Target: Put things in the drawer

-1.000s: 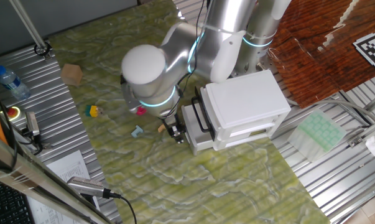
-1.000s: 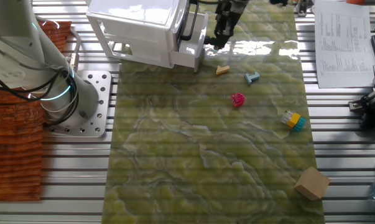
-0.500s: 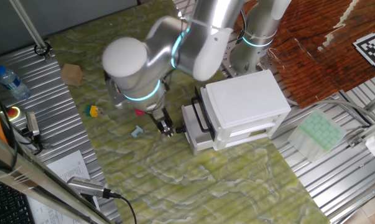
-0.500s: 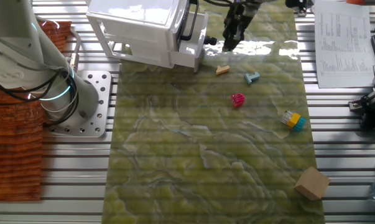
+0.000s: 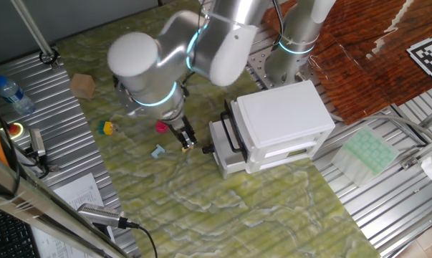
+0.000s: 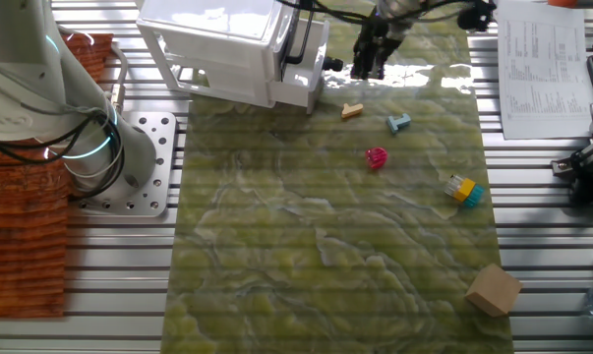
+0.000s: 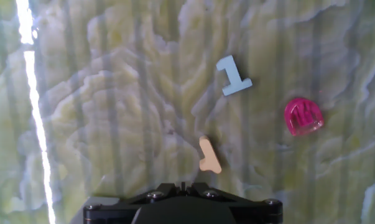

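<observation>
Your white cabinet [image 5: 280, 125] sits toward the bench's robot-base edge, its drawer [image 5: 226, 147] pulled a little way out; you cannot see inside it. The gripper [image 6: 367, 67] hovers beside the drawer front, and its jaws are almost closed. The tan piece [image 7: 208, 155], light blue piece [image 7: 233, 75] and pink piece [image 7: 304, 116] lie on the mat nearby.

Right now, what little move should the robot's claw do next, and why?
Probably go straight down onto the little tan piece. In the hand view it lies just ahead of the claw, closer than the light blue piece and the pink piece. The claw hangs above the mat holding nothing, and the white drawer is already pulled open beside it, ready to take a piece.
</observation>
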Robot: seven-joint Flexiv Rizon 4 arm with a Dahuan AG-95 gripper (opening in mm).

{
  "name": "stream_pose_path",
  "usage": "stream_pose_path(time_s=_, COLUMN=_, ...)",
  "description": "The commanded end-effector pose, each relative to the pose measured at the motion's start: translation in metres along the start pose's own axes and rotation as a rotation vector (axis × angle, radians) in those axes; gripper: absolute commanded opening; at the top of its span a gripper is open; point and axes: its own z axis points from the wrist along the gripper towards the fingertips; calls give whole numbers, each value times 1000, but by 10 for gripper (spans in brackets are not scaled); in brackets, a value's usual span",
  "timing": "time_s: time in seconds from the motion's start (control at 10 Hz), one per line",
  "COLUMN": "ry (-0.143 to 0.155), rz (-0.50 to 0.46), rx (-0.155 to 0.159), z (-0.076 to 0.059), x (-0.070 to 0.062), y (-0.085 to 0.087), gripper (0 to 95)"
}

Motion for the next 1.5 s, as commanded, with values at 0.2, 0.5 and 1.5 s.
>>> stream_pose_path(time_s=0.2, ry=8, rz=2, rx=39, z=7, x=11, y=0, gripper=0)
stream_pose_path(time_s=0.5, ry=28, rz=-38, rx=28, z=13, x=19, y=-4, gripper=0)
stream_pose_path(time_s=1.5, ry=180, rz=-96, rx=-19, z=24, x=38, y=-4, gripper=0)
